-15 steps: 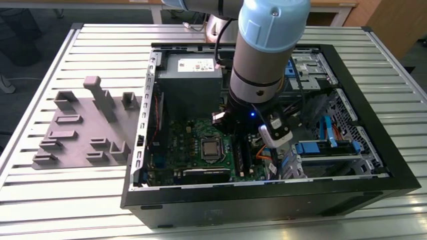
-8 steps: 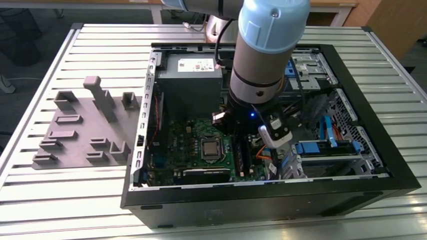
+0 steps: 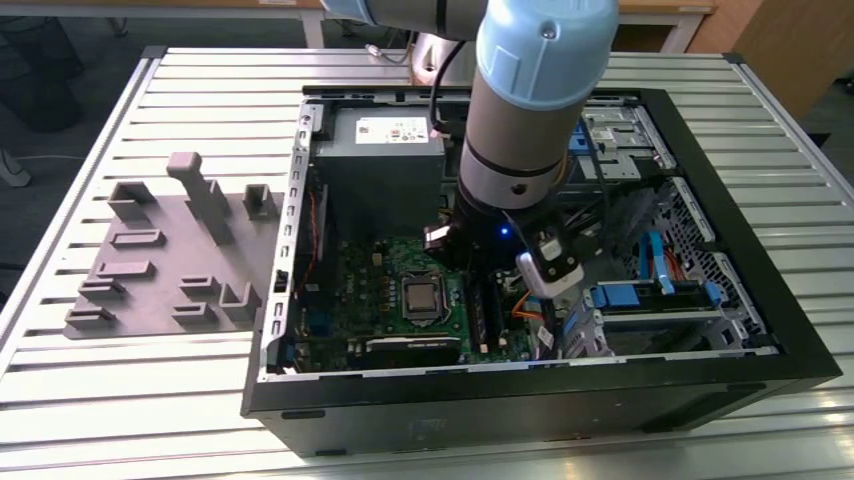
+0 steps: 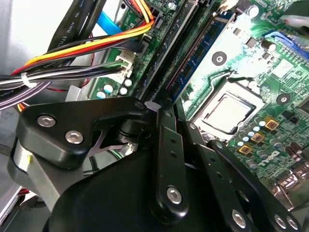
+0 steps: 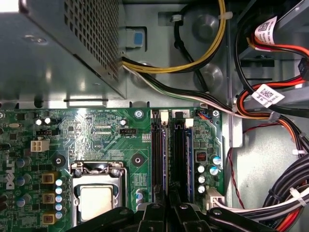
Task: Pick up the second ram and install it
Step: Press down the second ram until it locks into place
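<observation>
The second ram [image 5: 165,154], a thin blue-green stick, stands on edge in a long black motherboard slot beside the processor socket [image 5: 96,203]. In the second wrist view the second ram [image 4: 195,60] runs straight up to the black fingers. My gripper [image 5: 168,208] is low inside the open computer case [image 3: 534,400], its fingers drawn close together on the stick's top edge. In the exterior view the gripper [image 3: 470,262] hangs under the arm's wrist, just right of the socket [image 3: 423,297].
Another stick [image 5: 190,154] sits in the neighbouring slot. The power supply box [image 3: 380,150] stands at the case's far end. Bundled cables [image 5: 270,111] crowd the side beyond the slots. A grey holder plate [image 3: 160,260] with blocks lies on the table at the exterior view's left.
</observation>
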Motion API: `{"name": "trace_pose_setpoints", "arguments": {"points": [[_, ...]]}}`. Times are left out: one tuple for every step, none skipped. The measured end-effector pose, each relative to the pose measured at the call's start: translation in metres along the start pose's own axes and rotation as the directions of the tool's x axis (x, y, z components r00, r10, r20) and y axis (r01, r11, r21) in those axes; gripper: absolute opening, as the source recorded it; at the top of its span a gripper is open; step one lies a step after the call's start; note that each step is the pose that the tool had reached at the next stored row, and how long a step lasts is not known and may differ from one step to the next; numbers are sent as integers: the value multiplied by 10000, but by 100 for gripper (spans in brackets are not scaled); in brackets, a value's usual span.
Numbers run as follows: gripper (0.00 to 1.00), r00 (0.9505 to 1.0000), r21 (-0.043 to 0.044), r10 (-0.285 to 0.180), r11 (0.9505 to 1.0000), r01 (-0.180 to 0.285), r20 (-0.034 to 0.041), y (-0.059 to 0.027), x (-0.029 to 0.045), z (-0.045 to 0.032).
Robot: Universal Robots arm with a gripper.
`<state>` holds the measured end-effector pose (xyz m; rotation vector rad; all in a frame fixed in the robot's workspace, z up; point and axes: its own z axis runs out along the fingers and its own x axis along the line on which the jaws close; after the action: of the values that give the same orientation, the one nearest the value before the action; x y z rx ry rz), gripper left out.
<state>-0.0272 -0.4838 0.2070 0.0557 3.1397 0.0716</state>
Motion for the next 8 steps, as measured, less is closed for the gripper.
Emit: {"name": "trace_pose_setpoints", "arguments": {"points": [[14, 10000, 1, 2, 10000, -2, 0, 0, 0, 4], [14, 10000, 1, 3, 10000, -3, 0, 0, 0, 8], [14, 10000, 1, 5, 10000, -5, 0, -1, 0, 12], [14, 10000, 1, 8, 10000, -8, 0, -1, 0, 15], [14, 10000, 1, 11, 10000, -11, 0, -1, 0, 18], [14, 10000, 1, 16, 10000, -16, 0, -1, 0, 21], [14, 10000, 2, 20, 10000, -20, 0, -1, 0, 23], [14, 10000, 3, 23, 10000, -23, 0, -1, 0, 23]]}}
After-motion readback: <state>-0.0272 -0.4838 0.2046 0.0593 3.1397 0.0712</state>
